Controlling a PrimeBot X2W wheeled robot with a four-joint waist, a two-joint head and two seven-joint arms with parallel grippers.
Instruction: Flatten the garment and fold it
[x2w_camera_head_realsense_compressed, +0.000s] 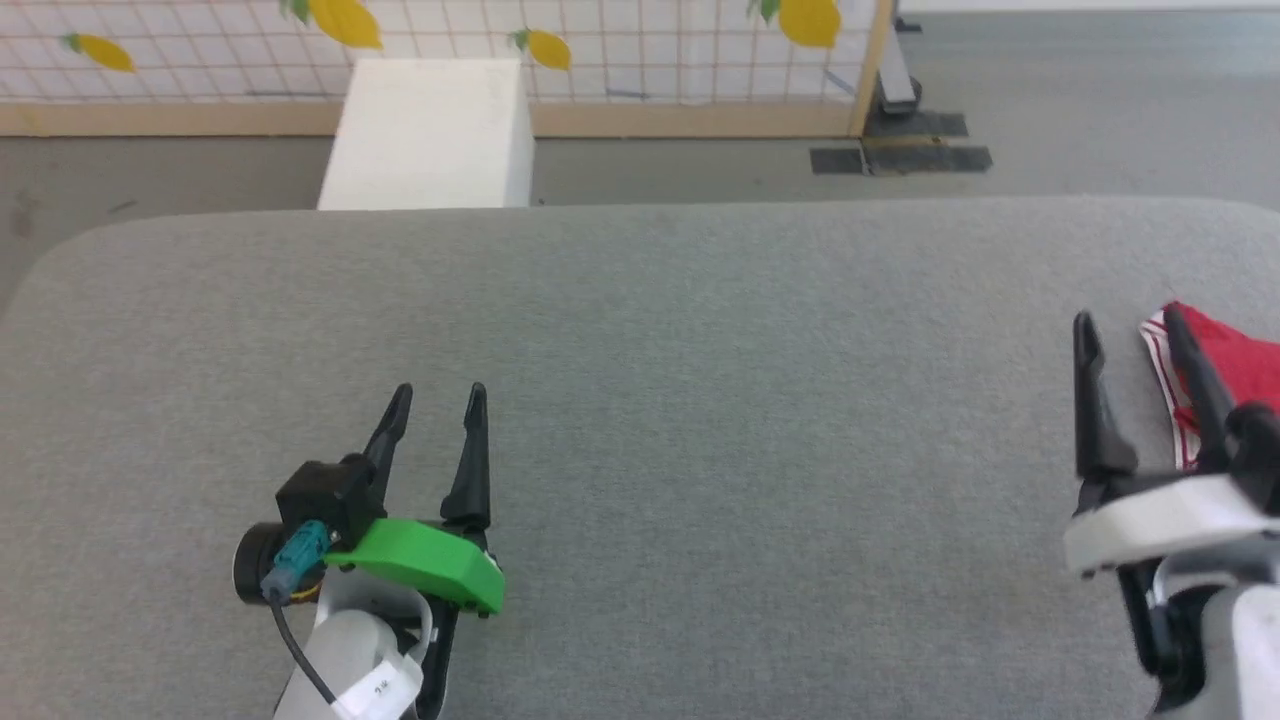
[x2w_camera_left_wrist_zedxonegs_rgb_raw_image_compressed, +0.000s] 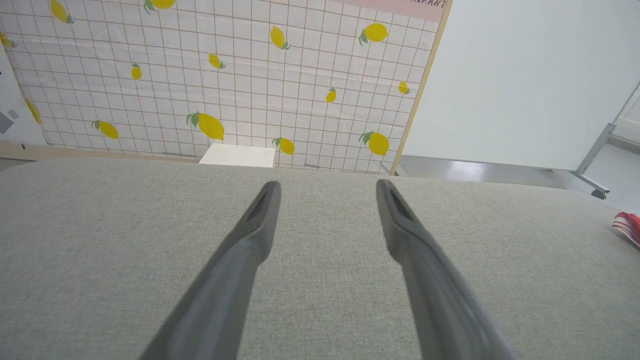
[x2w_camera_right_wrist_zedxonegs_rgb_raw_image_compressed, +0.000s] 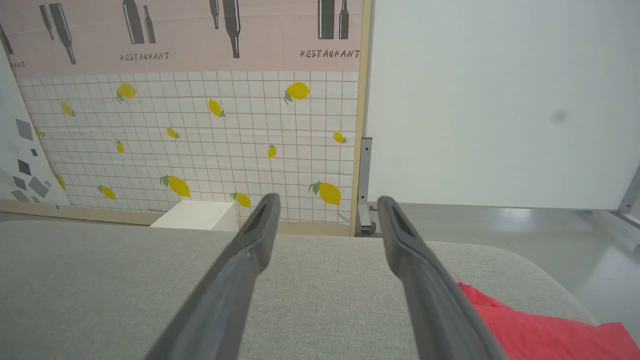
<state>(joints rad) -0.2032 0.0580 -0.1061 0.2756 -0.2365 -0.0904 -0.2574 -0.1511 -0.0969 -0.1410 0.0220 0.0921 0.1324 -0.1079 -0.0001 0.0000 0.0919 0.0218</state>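
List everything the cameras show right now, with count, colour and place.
garment: 1, red with red-and-white striped trim, bunched at the table's right edge
table: 1, grey fabric top, in front of the robot
box: 1, white, on the floor beyond the table's far edge
lemon panel: 1, white grid with yellow lemons, behind the box
poster: 1, pink with dark bottles, above the lemon panel
board: 1, white, right of the lemon panel
floor: grey, around the table
left gripper: 1, dark fingers, open over bare table
right gripper: 1, dark fingers, open by the garment's edge
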